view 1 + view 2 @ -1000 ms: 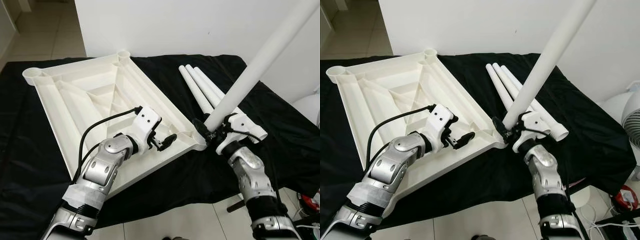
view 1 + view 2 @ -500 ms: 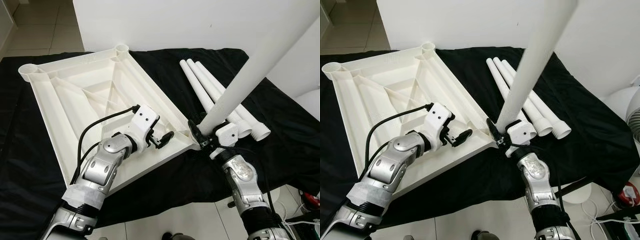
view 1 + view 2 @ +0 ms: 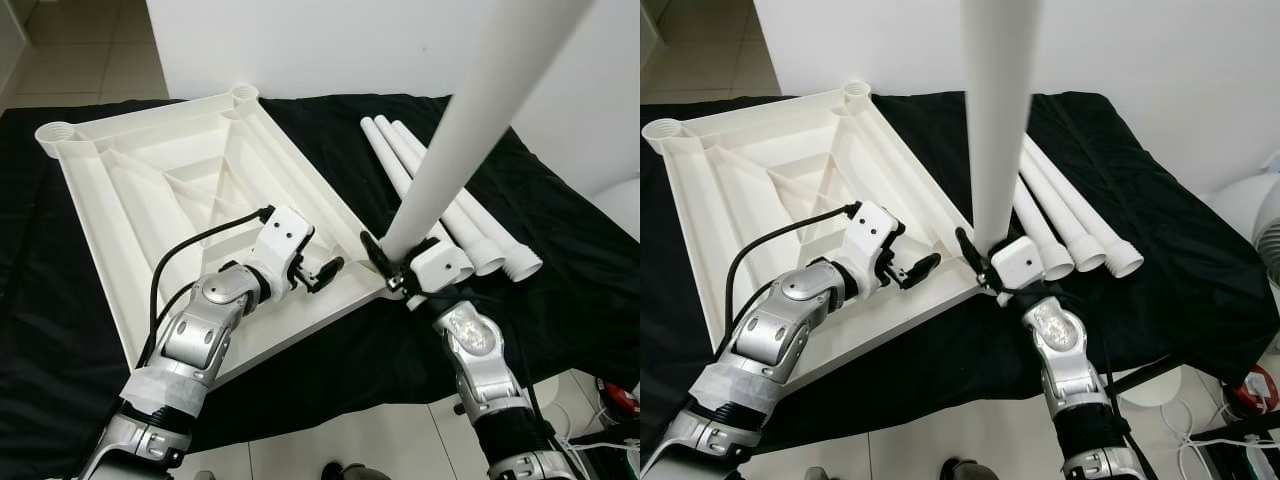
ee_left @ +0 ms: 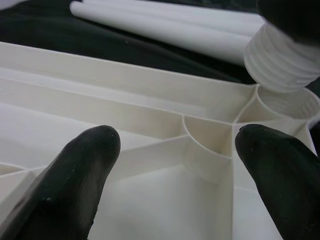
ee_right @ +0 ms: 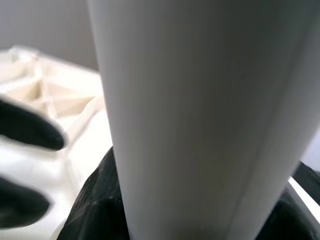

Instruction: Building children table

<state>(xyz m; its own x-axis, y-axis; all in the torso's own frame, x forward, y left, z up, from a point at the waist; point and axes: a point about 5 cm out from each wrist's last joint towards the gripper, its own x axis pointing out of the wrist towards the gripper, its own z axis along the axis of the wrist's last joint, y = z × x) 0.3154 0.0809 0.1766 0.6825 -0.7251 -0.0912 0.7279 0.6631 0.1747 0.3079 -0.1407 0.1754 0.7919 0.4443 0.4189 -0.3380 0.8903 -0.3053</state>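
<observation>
Tabletop (image 3: 150,190), white and ribbed, is lying upside down on the black cloth (image 3: 560,260), filling the scene from about 9 o'clock up to 11. Nearest the camera, the two silver arms are reaching in. In the middle of the view the left gripper (image 3: 325,272) is hovering just over the tabletop's near edge, its black fingers (image 4: 75,170) spread wide with nothing between them. Just beside it, to the right, the right gripper (image 3: 385,265) is clamping a long white leg (image 3: 470,130) near its lower end and holding it nearly upright. That leg's threaded end (image 4: 282,60) is sitting right above the round corner socket (image 4: 287,102); whether they are touching, I cannot tell. Farther back, around 2 o'clock, three spare legs (image 3: 440,195) are lying side by side on the cloth. Beyond them, a white wall (image 3: 350,40) is closing off the back.
</observation>
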